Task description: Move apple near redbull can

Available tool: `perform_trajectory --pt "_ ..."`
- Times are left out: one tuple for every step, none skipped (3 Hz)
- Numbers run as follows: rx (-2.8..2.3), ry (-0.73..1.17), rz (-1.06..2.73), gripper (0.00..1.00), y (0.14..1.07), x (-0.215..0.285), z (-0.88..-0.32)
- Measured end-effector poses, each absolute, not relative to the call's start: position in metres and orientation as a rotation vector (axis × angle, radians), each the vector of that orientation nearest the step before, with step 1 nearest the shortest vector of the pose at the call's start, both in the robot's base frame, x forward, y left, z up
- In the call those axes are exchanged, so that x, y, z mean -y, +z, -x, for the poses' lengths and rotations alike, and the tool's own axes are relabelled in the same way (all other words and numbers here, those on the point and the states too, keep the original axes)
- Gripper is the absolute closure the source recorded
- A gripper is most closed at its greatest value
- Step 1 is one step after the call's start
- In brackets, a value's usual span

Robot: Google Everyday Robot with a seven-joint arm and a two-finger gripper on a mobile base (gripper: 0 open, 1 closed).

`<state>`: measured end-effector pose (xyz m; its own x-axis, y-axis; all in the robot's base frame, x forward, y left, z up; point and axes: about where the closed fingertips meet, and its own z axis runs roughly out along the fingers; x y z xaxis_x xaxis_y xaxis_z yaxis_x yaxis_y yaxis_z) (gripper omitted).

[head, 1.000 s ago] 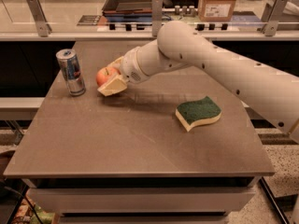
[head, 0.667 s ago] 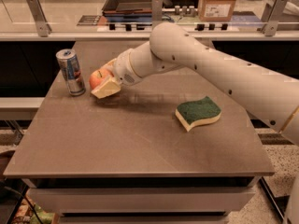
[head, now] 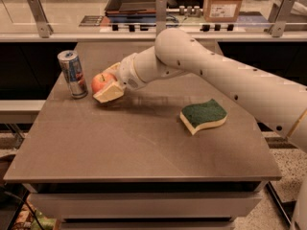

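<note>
The apple (head: pixel 100 81) sits at the far left of the table (head: pixel 144 147), just beside the redbull can (head: pixel 72 74), with a narrow gap showing between the two. It is held: the gripper (head: pixel 104 83) encloses it from the right, and the pale fingers (head: pixel 110 92) are closed on it, one in front and below, the other behind and above. The apple is very low over the surface. Whether it rests on the table or hangs just clear of it cannot be told. The can stands upright and is not touched by the apple or the fingers. Judged against the task, the carrying is essentially complete, since the apple is already close to the can. What appears to be left is to set it down, if it is not down already, then release and draw clear without knocking the can. The arm (head: pixel 216 71) enters from the right edge, rises to a bend over the far middle of the table, then slopes down and left to the wrist. A green-and-yellow sponge (head: pixel 203 115) lies well apart on the right, under the arm's span and not involved.
</note>
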<state>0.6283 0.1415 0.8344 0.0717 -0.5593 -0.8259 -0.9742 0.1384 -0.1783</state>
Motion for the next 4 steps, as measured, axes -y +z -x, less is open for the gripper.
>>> perform_trajectory --pt "-1.592 0.637 1.527 0.83 0.8343 -0.1426 -0.6279" --pt "-1.592 0.637 1.527 0.59 0.8354 -0.1426 -0.6279" --pt "-1.592 0.637 1.527 0.36 0.8356 -0.1427 -0.6278" --pt "-1.592 0.638 1.527 0.12 0.8355 -0.1429 -0.6278"
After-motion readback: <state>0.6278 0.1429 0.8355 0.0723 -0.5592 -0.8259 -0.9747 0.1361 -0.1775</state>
